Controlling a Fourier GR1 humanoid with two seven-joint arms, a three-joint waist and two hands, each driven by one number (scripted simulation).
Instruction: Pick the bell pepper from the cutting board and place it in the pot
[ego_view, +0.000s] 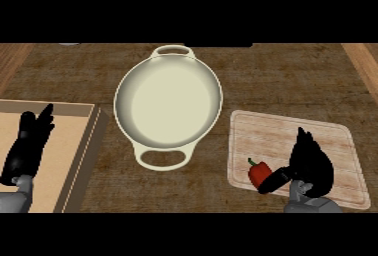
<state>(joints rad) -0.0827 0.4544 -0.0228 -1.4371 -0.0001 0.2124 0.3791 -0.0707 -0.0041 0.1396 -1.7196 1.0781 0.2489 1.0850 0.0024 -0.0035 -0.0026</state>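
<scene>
A red bell pepper (258, 172) with a green stem lies near the left edge of the pale wooden cutting board (295, 131). My right hand (310, 160) hovers over the board just right of the pepper, fingers straight and pointing away from me, with the thumb (275, 181) against the pepper's lower right side. The hand is open and is not closed round the pepper. The cream oval pot (168, 102), with a handle at each end, stands to the left of the board with nothing inside. My left hand (28, 145) rests open at the far left.
A tan open box (63, 150) with raised walls lies under my left hand, left of the pot. Brown textured counter surrounds the pot and board. Wooden strips run along the upper left and upper right corners.
</scene>
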